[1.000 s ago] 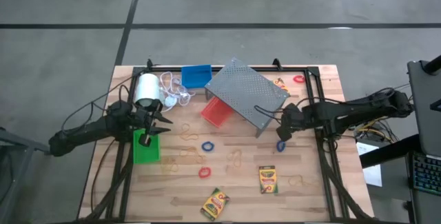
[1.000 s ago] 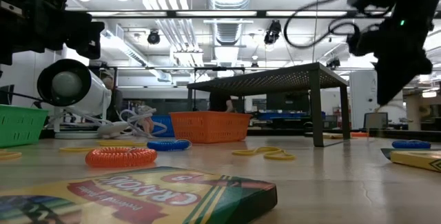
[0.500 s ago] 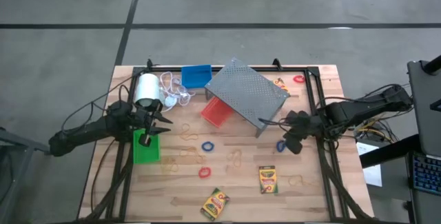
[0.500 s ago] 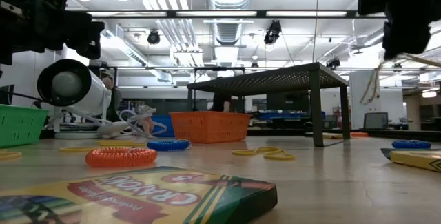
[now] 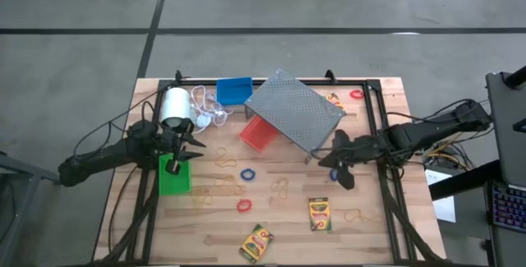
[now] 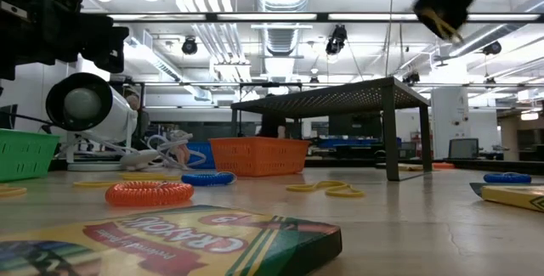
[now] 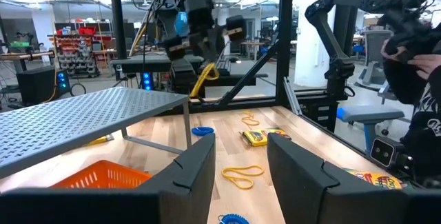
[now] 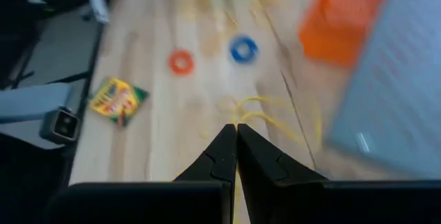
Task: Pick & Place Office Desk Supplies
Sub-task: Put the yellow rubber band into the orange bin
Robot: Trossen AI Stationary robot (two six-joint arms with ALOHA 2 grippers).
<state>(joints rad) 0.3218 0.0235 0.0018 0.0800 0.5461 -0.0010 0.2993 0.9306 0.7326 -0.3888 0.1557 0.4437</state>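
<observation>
My right gripper (image 5: 327, 163) hangs above the table beside the grey rack (image 5: 294, 111), shut on a thin yellow rubber band (image 7: 200, 79). A blue ring (image 7: 202, 131) lies on the wood below it. My left gripper (image 7: 238, 148) stands open at the table's left, over the green bin (image 5: 173, 174), with nothing between its fingers. Two crayon boxes (image 5: 319, 214) (image 5: 256, 242), a red ring (image 5: 243, 206) and a second blue ring (image 5: 247, 173) lie flat on the table. The red-orange bin (image 5: 259, 133) sits half under the rack, and the blue bin (image 5: 233, 90) stands at the far edge. My right gripper pinches the yellow rubber band between its two shut fingers, at their free ends (image 8: 236, 129). The fingers slant downward, coming from the table's right. The band (image 8: 265, 110) hangs slack below them, lifted clear of the table.
A white lamp with a white cord (image 5: 174, 107) lies at the far left. More yellow bands (image 5: 281, 189) (image 5: 223, 158) lie loose on the wood, and a red ring (image 5: 356, 94) lies near the far right corner. A black frame rail (image 5: 378, 135) runs along the right side.
My right gripper has risen from just above the table beside the rack's near right leg, carrying the yellow band up with it. It has tipped from pointing steeply down to slanting and has rolled, drifting slightly toward the near edge. It has stayed shut.
</observation>
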